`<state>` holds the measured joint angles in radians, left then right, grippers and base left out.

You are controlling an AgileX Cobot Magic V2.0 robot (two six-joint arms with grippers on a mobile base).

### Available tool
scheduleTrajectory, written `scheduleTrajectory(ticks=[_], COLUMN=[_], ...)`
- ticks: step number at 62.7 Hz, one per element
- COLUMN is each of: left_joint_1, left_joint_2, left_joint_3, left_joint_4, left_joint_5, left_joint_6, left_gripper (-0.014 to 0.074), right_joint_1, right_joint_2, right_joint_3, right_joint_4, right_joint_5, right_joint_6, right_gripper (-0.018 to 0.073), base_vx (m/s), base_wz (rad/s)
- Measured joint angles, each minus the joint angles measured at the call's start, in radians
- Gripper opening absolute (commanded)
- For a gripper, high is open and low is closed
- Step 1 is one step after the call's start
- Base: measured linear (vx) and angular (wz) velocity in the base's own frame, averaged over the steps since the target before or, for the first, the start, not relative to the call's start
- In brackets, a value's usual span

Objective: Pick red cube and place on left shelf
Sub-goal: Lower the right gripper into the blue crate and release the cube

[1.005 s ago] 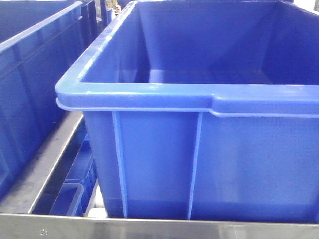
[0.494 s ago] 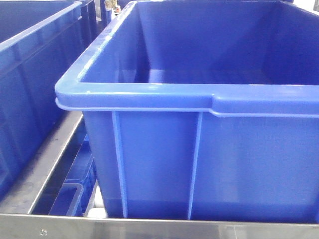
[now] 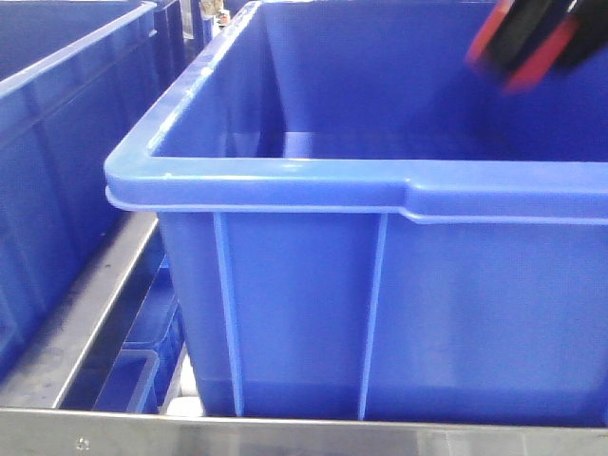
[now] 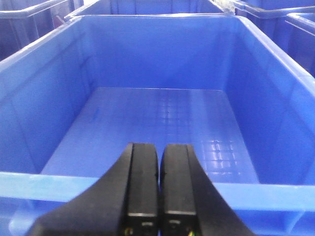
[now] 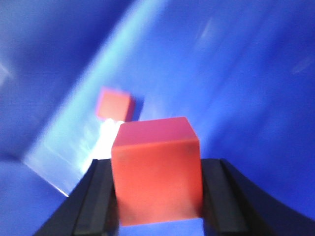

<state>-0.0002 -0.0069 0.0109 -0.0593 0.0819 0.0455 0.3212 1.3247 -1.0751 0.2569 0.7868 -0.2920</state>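
Right gripper (image 5: pixel 158 196) pinches the red cube (image 5: pixel 156 162) between its two black fingers (image 5: pixel 101 196), one flat against each side of the block. The cube's top and front faces are plain to see in the right wrist view. Behind it is blurred, glossy blue plastic, and on that a smaller red patch (image 5: pixel 114 104) shows up and to the left; whether it is a reflection or a second block cannot be told. In the front view the same gripper (image 3: pixel 532 43) appears as a black and orange-red smear at the upper right, seen against the inner walls of a large blue crate (image 3: pixel 285 313), and the cube cannot be made out in that smear. This crate stands on the left shelf (image 3: pixel 285 437), whose steel ledge runs along the bottom edge, with a neighbouring crate (image 3: pixel 57 142) just beside it on the left. Left gripper (image 4: pixel 159 157) has its fingers pressed together with nothing between them, poised over the near rim of a grid-floored crate (image 4: pixel 49 98).
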Motion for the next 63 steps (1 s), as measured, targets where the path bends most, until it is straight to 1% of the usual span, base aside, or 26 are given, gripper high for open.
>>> scheduleTrajectory(ticks=[18,32,48,51,55,56,57,58,59,60,63], left_joint_1=[0.000,0.000,0.000,0.000,0.000,0.000,0.000,0.000,0.000,0.000,0.000], left_joint_2=[0.000,0.000,0.000,0.000,0.000,0.000,0.000,0.000,0.000,0.000,0.000], left_joint_3=[0.000,0.000,0.000,0.000,0.000,0.000,0.000,0.000,0.000,0.000,0.000], left_joint_4=[0.000,0.000,0.000,0.000,0.000,0.000,0.000,0.000,0.000,0.000,0.000], left_joint_5=[-0.001,-0.001,-0.002,-0.002,-0.002,-0.002,-0.002,-0.002,-0.002,-0.002,-0.002], left_joint_6=[0.000,0.000,0.000,0.000,0.000,0.000,0.000,0.000,0.000,0.000,0.000], left_gripper=[0.0090,0.0090,0.0090,0.0090,0.0090,0.0090,0.0090,0.0090,0.0090,0.0090,0.0090], right_joint_1=[0.000,0.000,0.000,0.000,0.000,0.000,0.000,0.000,0.000,0.000,0.000], right_joint_2=[0.212,0.308,0.361,0.364,0.364,0.364,0.364,0.364,0.364,0.364,0.364], right_joint_3=[0.000,-0.005,-0.006,-0.006,-0.006,-0.006,-0.006,-0.006,-0.006,-0.006,-0.006], right_joint_4=[-0.003,-0.003,-0.003,-0.003,-0.004,-0.004,-0.004,-0.004,-0.004,-0.004,-0.004], right_joint_5=[-0.064,-0.107,-0.118,-0.118,-0.118,-0.118,-0.118,-0.118,-0.118,-0.118,-0.118], right_joint_6=[0.000,0.000,0.000,0.000,0.000,0.000,0.000,0.000,0.000,0.000,0.000], right_gripper=[0.0057,0.0057,0.0064,0.0095,0.0160,0.0192,0.0203,0.0239,0.0251,0.0290,0.0366], base_vx=[0.00,0.00,0.00,0.00,0.00,0.00,0.00,0.00,0.00,0.00,0.00], base_wz=[0.00,0.00,0.00,0.00,0.00,0.00,0.00,0.00,0.00,0.00,0.00])
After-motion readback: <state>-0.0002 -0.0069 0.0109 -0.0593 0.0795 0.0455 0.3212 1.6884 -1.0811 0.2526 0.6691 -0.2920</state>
